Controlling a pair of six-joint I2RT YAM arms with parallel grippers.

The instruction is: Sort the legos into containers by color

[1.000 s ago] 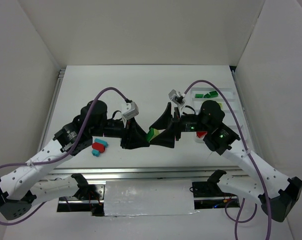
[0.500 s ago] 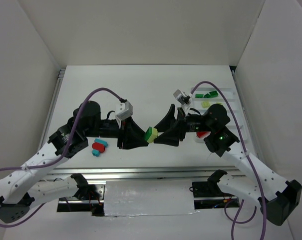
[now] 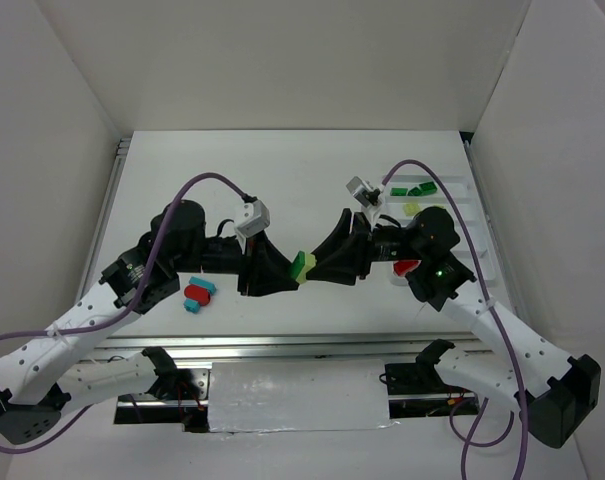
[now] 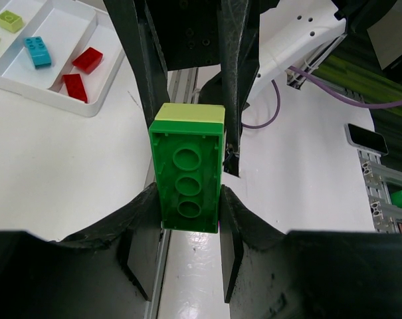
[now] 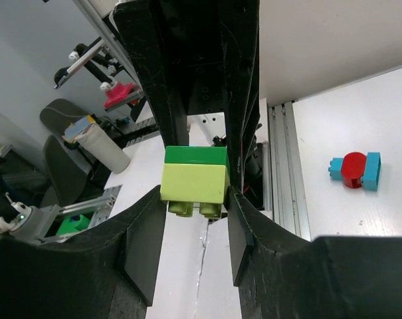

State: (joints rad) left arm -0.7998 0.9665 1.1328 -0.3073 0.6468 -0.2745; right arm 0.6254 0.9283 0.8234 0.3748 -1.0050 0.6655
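Observation:
A dark green brick (image 4: 187,176) and a yellow-green brick (image 4: 189,113) are stuck together and hang in the air between both arms, above the table's near middle. My left gripper (image 4: 187,207) is shut on the dark green brick (image 3: 298,270). From the opposite side, my right gripper (image 5: 195,199) is shut on the yellow-green brick (image 5: 194,183), with the dark green one (image 5: 196,155) behind it. The white tray (image 3: 474,232) of containers lies at the right, holding dark green bricks (image 3: 412,189), two yellow-green ones, two red ones and a cyan one.
A loose clump of red and cyan bricks (image 3: 198,295) lies on the table under the left arm, also visible from the right wrist (image 5: 354,170). The left wrist view shows the tray (image 4: 48,98) with red bricks (image 4: 88,60) and a cyan brick (image 4: 38,52).
My right gripper has closed from wide open onto the yellow-green end of the joined pair. The left gripper has kept its hold on the dark green brick.

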